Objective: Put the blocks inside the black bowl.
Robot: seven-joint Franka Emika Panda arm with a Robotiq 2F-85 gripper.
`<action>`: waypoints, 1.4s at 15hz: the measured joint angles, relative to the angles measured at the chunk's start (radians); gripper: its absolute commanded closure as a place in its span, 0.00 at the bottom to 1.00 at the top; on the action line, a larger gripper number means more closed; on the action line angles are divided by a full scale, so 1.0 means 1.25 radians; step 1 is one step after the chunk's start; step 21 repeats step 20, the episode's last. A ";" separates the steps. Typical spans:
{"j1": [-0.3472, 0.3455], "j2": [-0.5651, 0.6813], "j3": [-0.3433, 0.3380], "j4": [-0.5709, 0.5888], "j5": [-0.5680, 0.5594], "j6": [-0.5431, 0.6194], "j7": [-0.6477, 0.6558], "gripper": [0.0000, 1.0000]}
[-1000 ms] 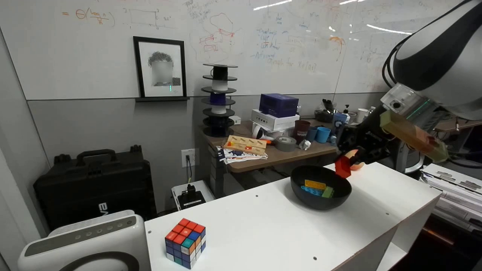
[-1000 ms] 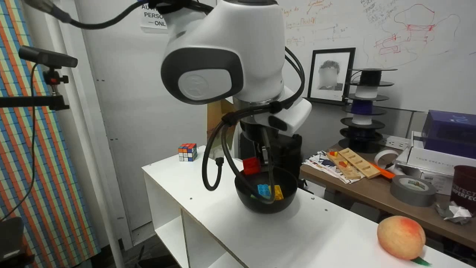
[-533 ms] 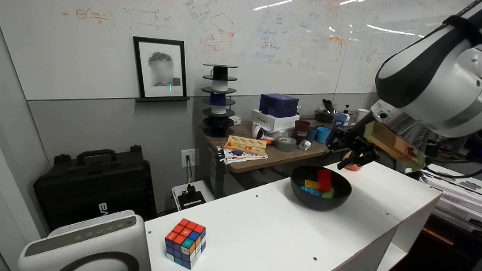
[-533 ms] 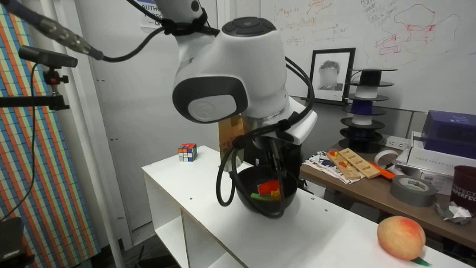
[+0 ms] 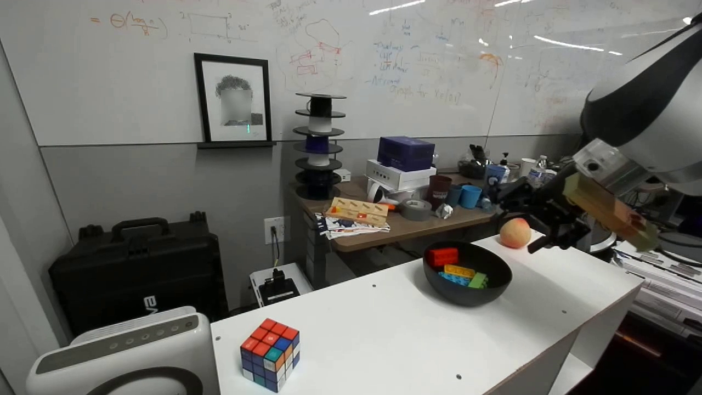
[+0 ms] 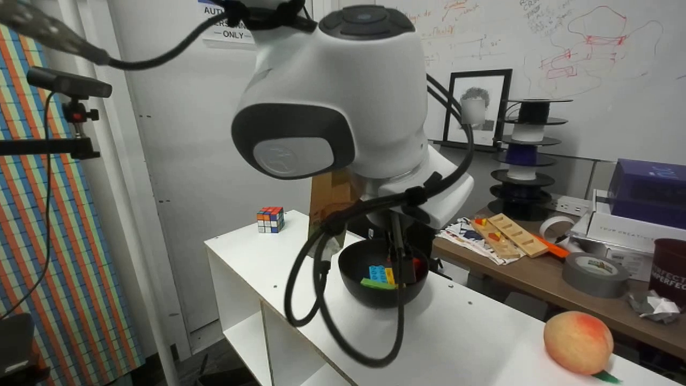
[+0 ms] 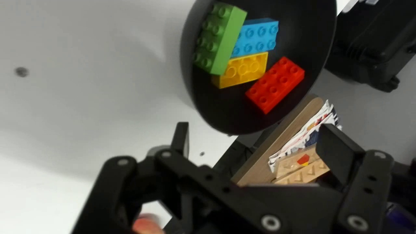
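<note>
The red block [image 7: 275, 85] is no longer hanging from the gripper [image 7: 260, 144], as it was a second ago — it is now lying inside the black bowl [image 5: 466, 296], and in an exterior view the white arm [image 5: 663, 126] is showing farther right than half a second ago. The gripper's fingers [image 7: 338, 151] are standing wide apart across the lower half of the wrist view, the grasp released.

At the top of that view, right of centre, all four blocks are sitting in the bowl. The green block [image 7: 224, 42] is lying along the left side, covering the left ends of the blue block [image 7: 258, 37] and the yellow block [image 7: 245, 69]. The yellow one is turning its hollow underside toward the camera, while the blue and red ones are showing their studs. The red one is lying lower right, just beside the yellow. In an exterior view a sliver of the red block [image 6: 417, 262] is probably what is peeking out behind the gripper — the view there is poor.

The bowl is standing upright on the white tabletop [image 5: 373, 329]; in an exterior view the peach [image 5: 515, 233] is resting to its upper right, and the Rubik's cube [image 5: 270, 354] is sitting at the lower left, well apart.
</note>
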 measured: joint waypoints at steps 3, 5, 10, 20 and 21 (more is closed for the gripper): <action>-0.182 -0.047 0.140 -0.067 0.162 0.027 -0.069 0.00; -0.310 -0.052 0.253 -0.067 0.301 0.020 -0.171 0.00; -0.528 -0.054 0.409 -0.046 0.496 -0.032 -0.367 0.00; -0.524 -0.052 0.416 -0.046 0.499 -0.033 -0.368 0.00; -0.524 -0.052 0.416 -0.046 0.499 -0.033 -0.368 0.00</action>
